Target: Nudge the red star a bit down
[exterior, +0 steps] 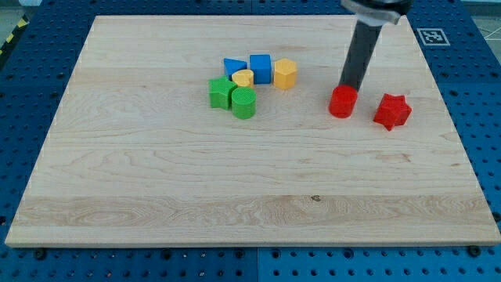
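The red star lies on the wooden board at the view's right. A red cylinder stands just to its left, apart from it. My tip is at the upper edge of the red cylinder, touching or nearly touching it, and up and to the left of the red star. The dark rod rises from there toward the view's top.
A cluster sits at the upper middle: a blue triangular block, a blue cube, a yellow hexagonal block, a yellow round block, a green star and a green cylinder. A marker tag lies off the board.
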`<state>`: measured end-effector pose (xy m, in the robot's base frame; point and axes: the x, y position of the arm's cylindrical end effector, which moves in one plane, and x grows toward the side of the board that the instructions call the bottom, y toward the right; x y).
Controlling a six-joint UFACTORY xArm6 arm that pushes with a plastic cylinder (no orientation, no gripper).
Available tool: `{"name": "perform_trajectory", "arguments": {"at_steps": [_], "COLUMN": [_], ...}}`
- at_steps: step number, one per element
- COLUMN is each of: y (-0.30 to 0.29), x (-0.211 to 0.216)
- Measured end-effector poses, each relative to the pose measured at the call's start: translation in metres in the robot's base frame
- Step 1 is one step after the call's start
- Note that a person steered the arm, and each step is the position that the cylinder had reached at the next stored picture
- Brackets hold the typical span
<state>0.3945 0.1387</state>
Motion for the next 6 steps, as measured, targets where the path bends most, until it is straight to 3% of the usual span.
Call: {"name": "perform_trajectory", "arguments": {"at_steps": [1, 3, 4, 5, 6], "y": [-0.026, 0.022, 0.031, 0.022, -0.008], "x": [0.006, 0.006, 0.033, 0.064, 0.065]}}
